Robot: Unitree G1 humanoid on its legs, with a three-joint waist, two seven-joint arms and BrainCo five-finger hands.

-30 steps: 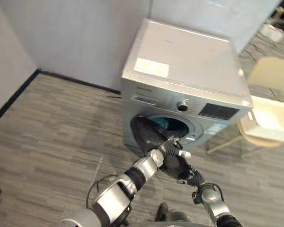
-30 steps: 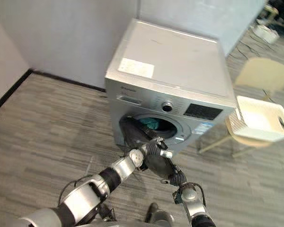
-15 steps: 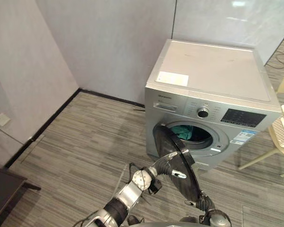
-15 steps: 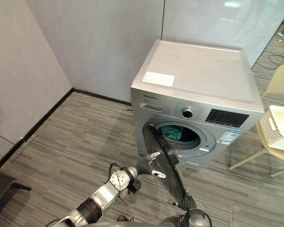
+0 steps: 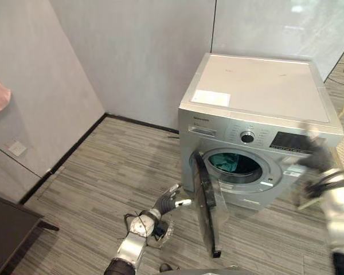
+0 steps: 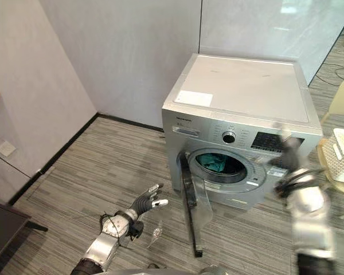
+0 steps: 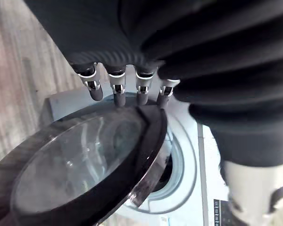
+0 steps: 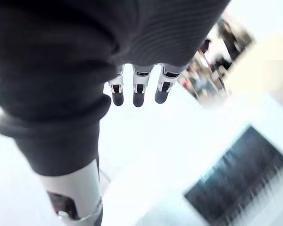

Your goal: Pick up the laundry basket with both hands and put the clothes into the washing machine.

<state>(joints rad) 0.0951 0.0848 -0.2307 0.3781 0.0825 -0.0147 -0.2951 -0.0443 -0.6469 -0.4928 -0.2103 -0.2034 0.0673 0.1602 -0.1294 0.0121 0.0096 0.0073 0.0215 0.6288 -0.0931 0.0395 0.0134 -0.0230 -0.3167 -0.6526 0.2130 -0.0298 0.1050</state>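
landmark: washing machine (image 5: 258,109), silver front-loader against the grey wall; all places below are taken from it
door: door (image 5: 205,200) is wide open, hinged at the left of the machine's opening, standing edge-on straight out from the front, outer face toward the machine's left
clothes: teal clothes (image 6: 212,162) bundled inside the machine's drum, seen through the open mouth, nothing hanging over the lip
basket: white laundry basket (image 6: 334,159) sits on a beige chair (image 6: 339,94) right of the machine, close beside it, cut by the view edge; contents cannot tell
left hand: left hand (image 6: 146,201) is low, in front of the machine and left of it, on the door's outer side, near the door but apart; fingers straight and spread, holding nothing
right hand: right hand (image 6: 288,150) is raised at the machine's right front, by the control panel (image 6: 266,141); blurred from the head, its wrist view shows straight fingers with nothing in them
stage (judgement): load looks in, neither hand on the basket, door not yet shut
key relation: the door's plane runs straight out from the machine's front and the left hand is on its outer face, so it is the nearer hand; a push toward the machine's right should swing it home
alternative: if the basket is wanted, it lies right of the machine with the right hand nearer; the left must go round the door edge
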